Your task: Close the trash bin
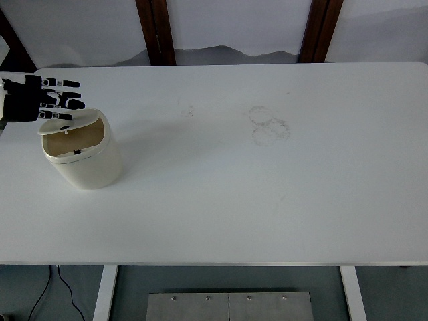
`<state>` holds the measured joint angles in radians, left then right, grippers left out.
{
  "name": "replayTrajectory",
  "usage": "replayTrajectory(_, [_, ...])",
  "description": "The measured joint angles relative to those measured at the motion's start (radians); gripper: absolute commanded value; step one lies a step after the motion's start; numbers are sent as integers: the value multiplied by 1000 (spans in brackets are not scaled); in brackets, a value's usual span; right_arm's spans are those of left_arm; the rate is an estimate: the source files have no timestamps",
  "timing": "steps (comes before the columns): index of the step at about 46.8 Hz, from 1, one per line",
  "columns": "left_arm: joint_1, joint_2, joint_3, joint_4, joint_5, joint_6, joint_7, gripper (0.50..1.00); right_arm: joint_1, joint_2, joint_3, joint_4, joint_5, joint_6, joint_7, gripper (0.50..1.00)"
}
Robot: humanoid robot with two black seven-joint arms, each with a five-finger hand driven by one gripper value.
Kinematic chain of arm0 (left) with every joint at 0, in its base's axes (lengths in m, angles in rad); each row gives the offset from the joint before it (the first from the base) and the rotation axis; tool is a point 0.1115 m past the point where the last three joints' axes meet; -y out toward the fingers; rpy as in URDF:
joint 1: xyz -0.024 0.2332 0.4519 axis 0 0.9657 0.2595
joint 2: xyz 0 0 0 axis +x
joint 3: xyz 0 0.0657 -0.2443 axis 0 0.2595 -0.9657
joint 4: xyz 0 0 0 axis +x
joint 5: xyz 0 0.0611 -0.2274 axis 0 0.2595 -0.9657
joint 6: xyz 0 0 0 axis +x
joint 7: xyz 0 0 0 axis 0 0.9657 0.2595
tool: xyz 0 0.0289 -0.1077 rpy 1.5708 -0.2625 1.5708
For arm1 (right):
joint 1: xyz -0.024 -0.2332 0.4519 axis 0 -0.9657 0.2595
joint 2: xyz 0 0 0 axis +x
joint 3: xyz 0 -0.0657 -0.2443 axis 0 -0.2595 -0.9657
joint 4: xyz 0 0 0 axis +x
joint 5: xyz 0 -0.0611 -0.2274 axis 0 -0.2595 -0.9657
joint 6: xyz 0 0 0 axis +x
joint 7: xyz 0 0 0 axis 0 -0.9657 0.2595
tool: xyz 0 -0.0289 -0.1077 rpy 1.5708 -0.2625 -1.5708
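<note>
Hovering at the frame's upper left, the left hand (pixel 50 101), fingers spread and empty, risked tipping the trash bin (pixel 83 157) by pressing its raised lid (pixel 67 124) off-centre.

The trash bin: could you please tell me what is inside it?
The trash bin has its lid tipped up under the robot hand. Only a bare tan inner wall shows; the bottom and any contents are hidden.

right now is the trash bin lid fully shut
No, the trash bin has its lid lifted at the front, showing a gap into the bin, with the left hand just above it.
</note>
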<state>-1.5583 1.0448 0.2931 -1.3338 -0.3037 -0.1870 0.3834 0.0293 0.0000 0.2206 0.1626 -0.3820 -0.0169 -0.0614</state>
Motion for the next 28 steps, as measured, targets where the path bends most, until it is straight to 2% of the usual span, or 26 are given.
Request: replayTrajectory(28, [3, 0, 43, -1, 27, 0, 0, 1000, 0, 0, -1, 0, 0, 0, 0, 995])
